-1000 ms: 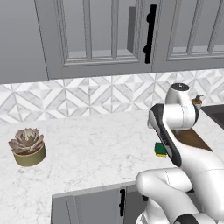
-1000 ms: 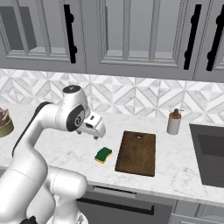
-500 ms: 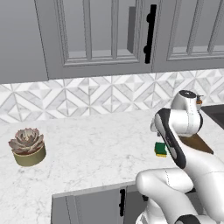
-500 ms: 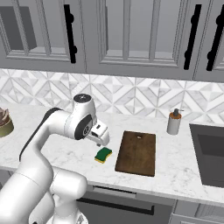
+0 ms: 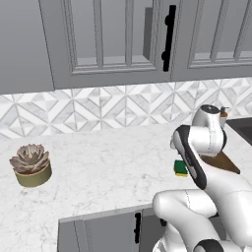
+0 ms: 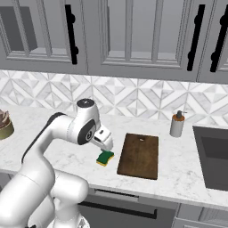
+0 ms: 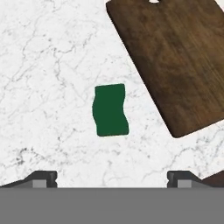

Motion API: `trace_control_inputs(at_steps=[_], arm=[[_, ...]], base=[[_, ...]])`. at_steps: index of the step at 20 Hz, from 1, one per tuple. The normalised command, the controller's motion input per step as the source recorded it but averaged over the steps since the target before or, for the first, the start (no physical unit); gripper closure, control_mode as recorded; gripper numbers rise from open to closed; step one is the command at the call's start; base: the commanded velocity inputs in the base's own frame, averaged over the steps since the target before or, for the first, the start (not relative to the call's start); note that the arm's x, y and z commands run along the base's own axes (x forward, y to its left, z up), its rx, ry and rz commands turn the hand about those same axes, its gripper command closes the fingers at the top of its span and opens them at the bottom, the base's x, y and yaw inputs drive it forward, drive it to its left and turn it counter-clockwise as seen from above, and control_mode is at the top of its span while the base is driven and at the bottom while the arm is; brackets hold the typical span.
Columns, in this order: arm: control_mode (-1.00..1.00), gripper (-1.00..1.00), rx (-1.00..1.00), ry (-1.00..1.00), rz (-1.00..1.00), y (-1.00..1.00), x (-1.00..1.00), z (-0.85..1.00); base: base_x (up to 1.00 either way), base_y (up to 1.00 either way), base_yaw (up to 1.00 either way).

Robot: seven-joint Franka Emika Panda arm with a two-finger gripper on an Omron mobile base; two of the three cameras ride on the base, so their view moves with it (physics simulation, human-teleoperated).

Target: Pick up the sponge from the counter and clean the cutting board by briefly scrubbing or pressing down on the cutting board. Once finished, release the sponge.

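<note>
Taking the sponge (image 7: pixel 110 110) as the landmark: bare counter (image 7: pixel 48 78) lies open on every side of it, and nothing rests on top, so the space straight above is free. The gripper (image 7: pixel 112 177) hangs above it with jaws spread wide, both fingertips clear of its edges. The cutting board (image 7: pixel 175 57) lies just beside the sponge, apart from it, a low flat obstacle on that side. Beyond the board stands a soap bottle (image 6: pixel 177 124). A potted succulent (image 5: pixel 31 165) sits well apart on the opposite side.

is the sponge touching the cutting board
Apart. The hand view shows a strip of white counter between the sponge and the cutting board.
</note>
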Motion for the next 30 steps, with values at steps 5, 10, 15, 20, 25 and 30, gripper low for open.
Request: trace_control_inputs(at_steps=[5, 10, 15, 20, 25, 30], arm=[[-1.0, -1.0, -0.01, 0.01, -0.09, -0.07, 0.28, 0.0], [-1.0, -1.0, 0.0, 0.01, -0.1, 0.0, 0.35, -0.06], [-1.0, -1.0, 0.0, 0.08, -0.06, -0.05, 0.06, -0.27], [-1.0, -1.0, 0.0, 0.1, -0.04, -0.01, 0.0, -0.35], [-1.0, -1.0, 0.01, 0.05, -0.01, 0.0, 0.0, -0.28], [-1.0, -1.0, 0.0, 0.01, 0.0, 0.0, 0.04, -0.29]], base=[[0.0, 0.0, 0.0], [0.0, 0.0, 0.0], [0.0, 0.0, 0.0], [0.0, 0.0, 0.0], [0.0, 0.0, 0.0], [0.0, 0.0, 0.0]])
